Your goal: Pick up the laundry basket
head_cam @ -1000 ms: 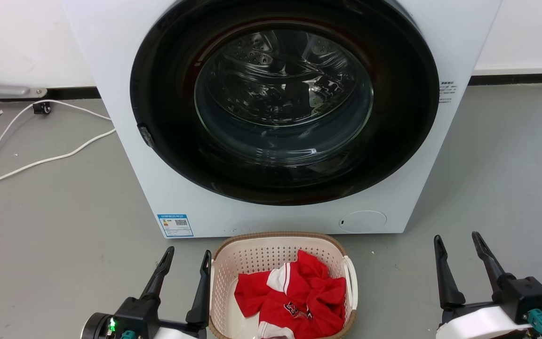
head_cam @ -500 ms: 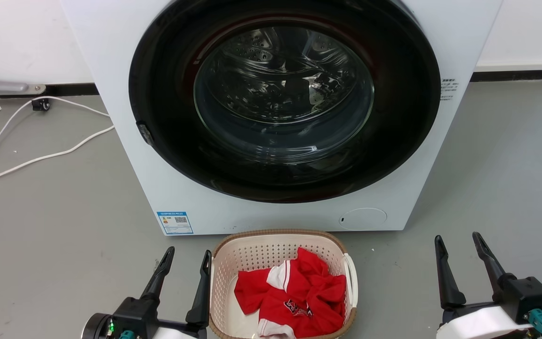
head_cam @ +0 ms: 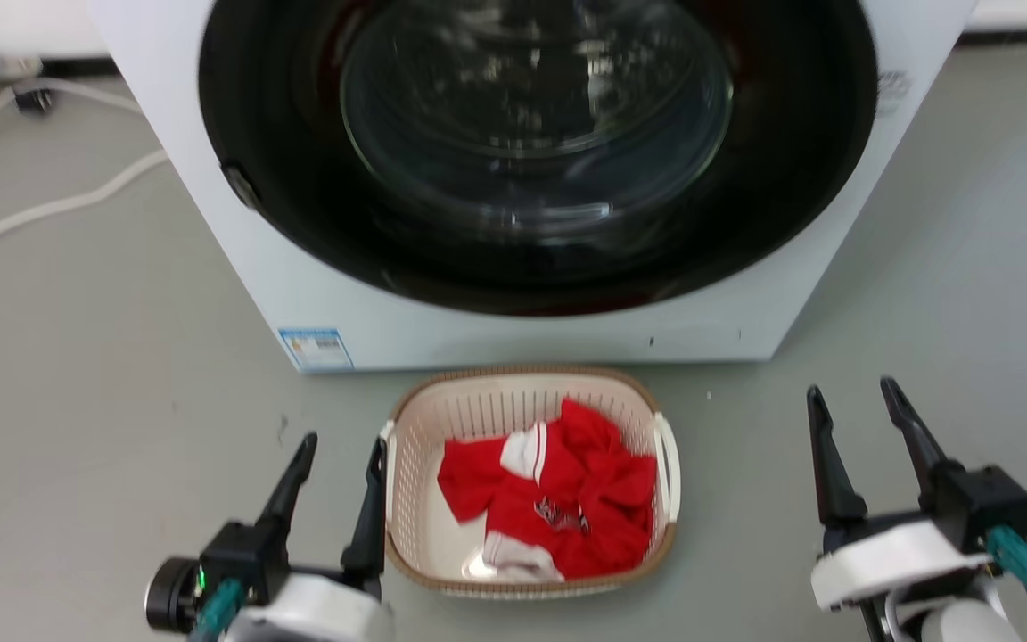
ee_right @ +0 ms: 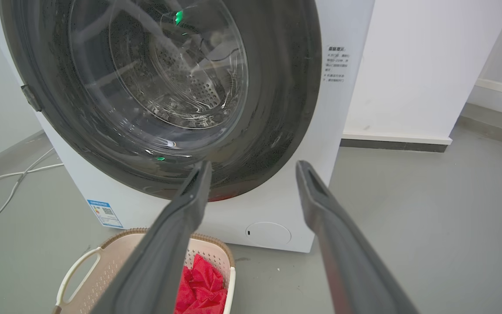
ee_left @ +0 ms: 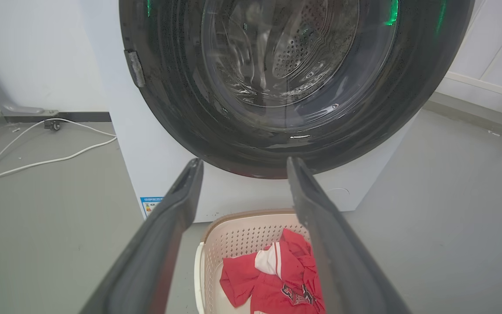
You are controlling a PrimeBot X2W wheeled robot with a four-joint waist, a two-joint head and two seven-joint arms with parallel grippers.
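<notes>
"Basket, where is it?"
"On the floor, right in front of the washer, shirt inside."
"And the grippers?"
"Left gripper before the washer's left corner, right gripper before its right. Both jaws are apart and empty, likely flanking so each can take a side handle."

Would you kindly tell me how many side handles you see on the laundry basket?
2. The left handle is on the laundry basket's side beside the left gripper; the right handle is opposite, toward the right gripper. None look hidden.
</notes>
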